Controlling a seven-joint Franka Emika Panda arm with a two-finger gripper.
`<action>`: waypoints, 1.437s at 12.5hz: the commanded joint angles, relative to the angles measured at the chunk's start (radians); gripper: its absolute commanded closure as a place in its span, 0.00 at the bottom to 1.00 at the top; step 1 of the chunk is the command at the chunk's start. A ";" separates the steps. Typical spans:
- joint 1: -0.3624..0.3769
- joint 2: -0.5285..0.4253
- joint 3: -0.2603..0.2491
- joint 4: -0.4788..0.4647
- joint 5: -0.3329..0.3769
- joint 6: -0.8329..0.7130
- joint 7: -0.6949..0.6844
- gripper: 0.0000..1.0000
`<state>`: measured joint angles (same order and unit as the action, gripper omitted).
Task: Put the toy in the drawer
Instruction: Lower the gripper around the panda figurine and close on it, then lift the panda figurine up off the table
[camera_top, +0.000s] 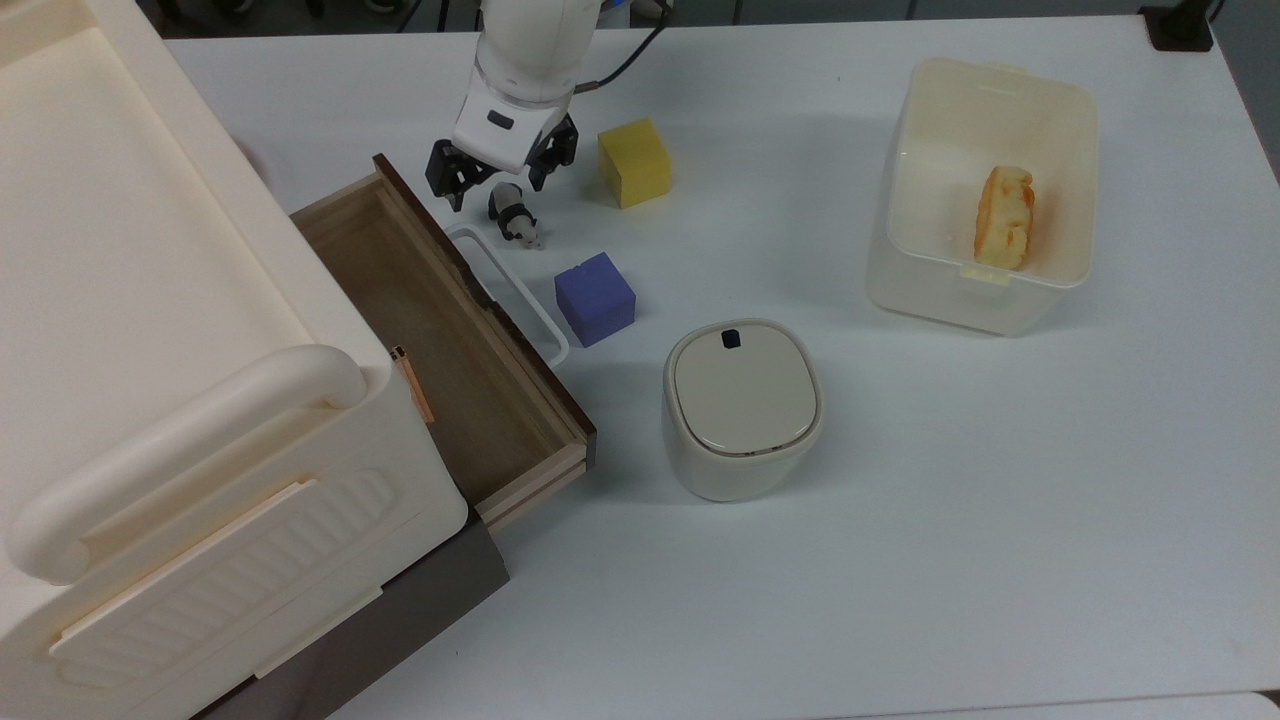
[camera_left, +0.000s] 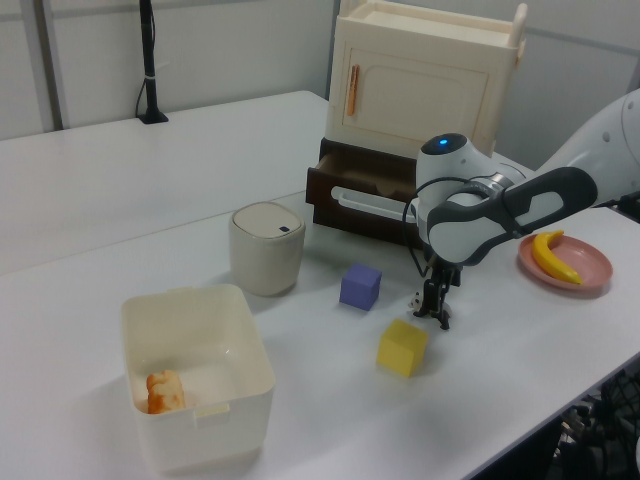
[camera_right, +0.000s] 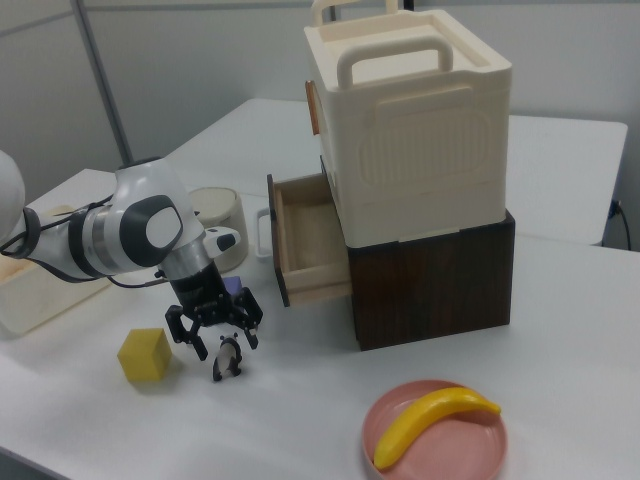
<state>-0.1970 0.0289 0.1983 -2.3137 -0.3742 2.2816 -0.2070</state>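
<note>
Presently, the gripper (camera_top: 500, 187) stood wide open, holding nothing, directly above the toy (camera_top: 512, 212), which lay on the bench (camera_top: 900, 480) just beside the open drawer (camera_top: 440, 345).

A white robot arm reaches in from the far edge of the top view, its last segment bent downward so the wrist points at the worktop (camera_top: 900, 520). The black two-finger end effector (camera_top: 500, 180) hangs low, close to the surface, with its fingers (camera_right: 186, 332) spread well apart and pointing down. In the left view the rounded grey and white wrist housing sits directly above the end effector (camera_left: 436, 306).
</note>
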 joint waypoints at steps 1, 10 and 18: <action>0.019 0.040 0.000 0.037 0.001 0.018 0.055 0.00; 0.021 0.059 0.006 0.037 0.000 0.018 0.060 0.50; 0.033 0.051 0.021 0.037 0.000 0.010 0.080 1.00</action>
<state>-0.1869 0.0880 0.2108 -2.2756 -0.3741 2.2817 -0.1678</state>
